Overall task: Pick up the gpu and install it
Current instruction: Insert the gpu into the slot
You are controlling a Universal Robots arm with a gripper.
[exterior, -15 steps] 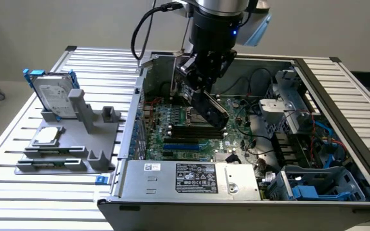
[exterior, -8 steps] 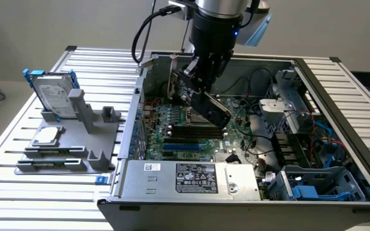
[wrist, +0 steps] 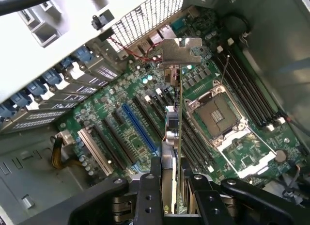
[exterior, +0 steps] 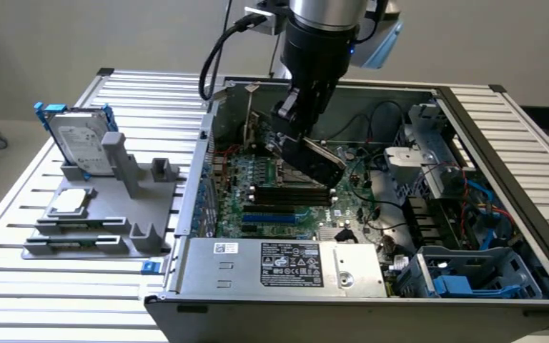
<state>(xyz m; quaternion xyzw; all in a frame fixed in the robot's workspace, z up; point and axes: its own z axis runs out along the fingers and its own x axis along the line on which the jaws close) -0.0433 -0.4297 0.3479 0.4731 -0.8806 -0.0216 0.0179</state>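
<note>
The black metal claw (wrist: 175, 186) pinches the thin black circuit-board gpu (wrist: 178, 113) edge-on, with its flat silver bracket (wrist: 181, 50) farthest out, above the green motherboard (wrist: 121, 113) and its long ribbed slots.

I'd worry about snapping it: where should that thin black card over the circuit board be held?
Probably by its upper edge, from above, squeezing both flat faces. The card stands on edge, its lower edge facing the slots, so that must stay free. The pincer grips it so.
</note>
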